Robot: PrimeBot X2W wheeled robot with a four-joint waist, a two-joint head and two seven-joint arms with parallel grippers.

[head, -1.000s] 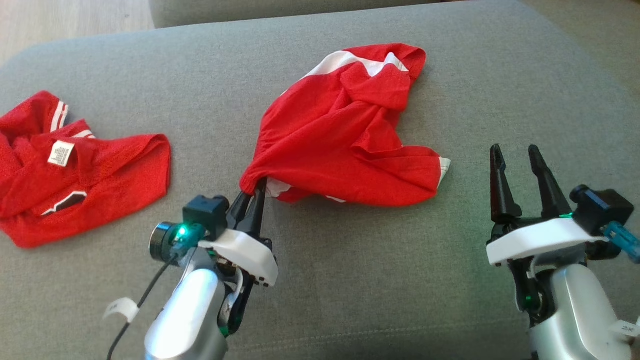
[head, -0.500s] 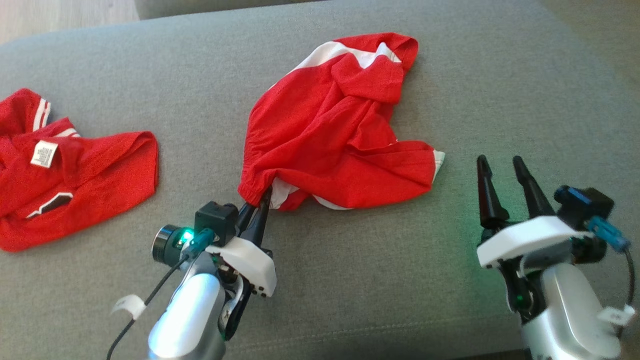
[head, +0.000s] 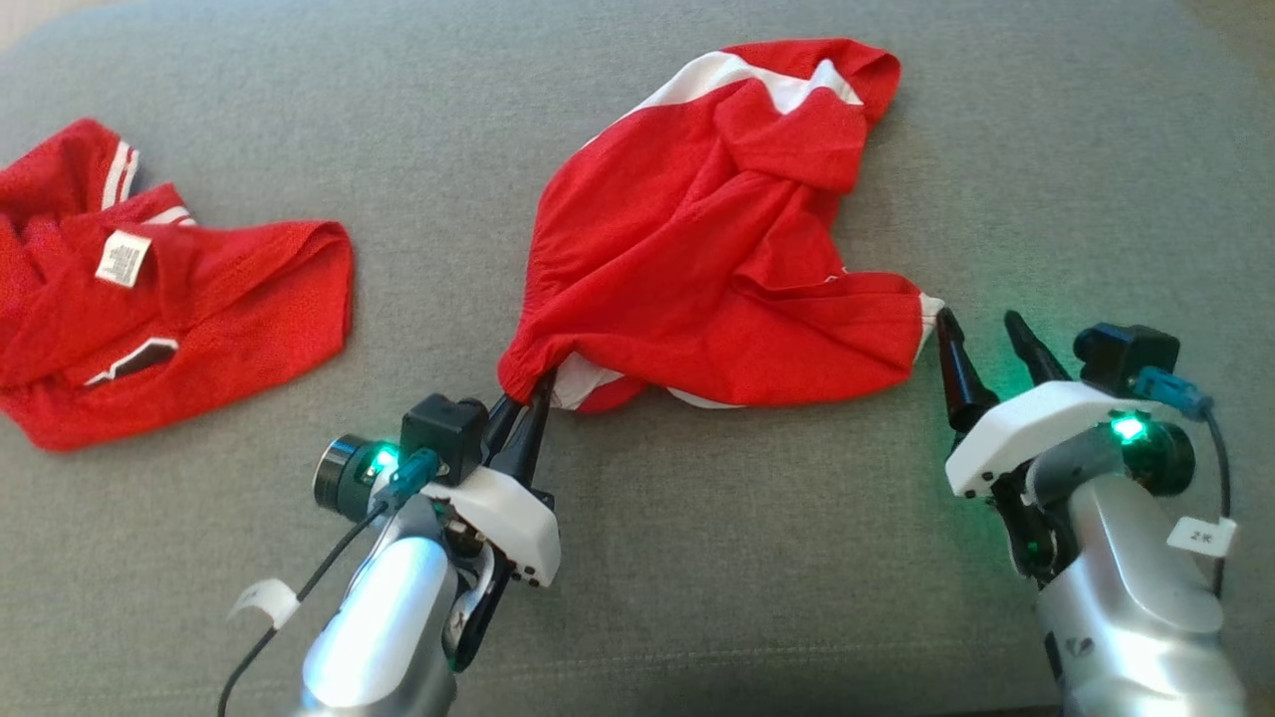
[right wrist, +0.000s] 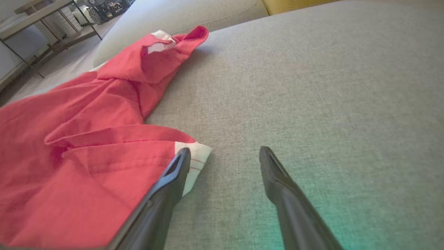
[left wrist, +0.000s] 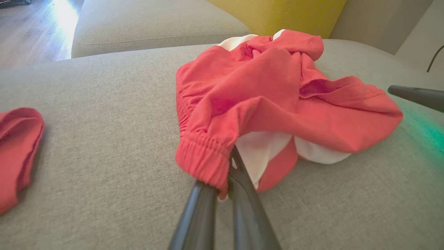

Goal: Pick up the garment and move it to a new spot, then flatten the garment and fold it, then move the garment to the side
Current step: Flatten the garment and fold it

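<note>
The garment [head: 717, 249] is a crumpled pair of red shorts with white trim, lying in the middle of the grey cushion [head: 697, 558]. My left gripper [head: 533, 383] is shut on its elastic waistband at the near left corner, and the left wrist view shows the waistband [left wrist: 204, 159] pinched between the gripper [left wrist: 229, 156] fingers. My right gripper [head: 981, 321] is open just right of the garment's near right corner. In the right wrist view, that gripper [right wrist: 224, 151] has one finger [right wrist: 173, 173] lying against the white hem [right wrist: 197, 156] and nothing between the jaws.
A second red garment [head: 169, 289] with a white label lies crumpled at the cushion's left, its edge also in the left wrist view [left wrist: 17, 152]. Another grey cushion [left wrist: 156, 24] and a yellow one [left wrist: 284, 14] lie beyond. Bare grey cushion stretches to the right.
The head camera has shifted. My right gripper has come down beside the garment's near right corner, still open. The left gripper keeps its hold on the waistband.
</note>
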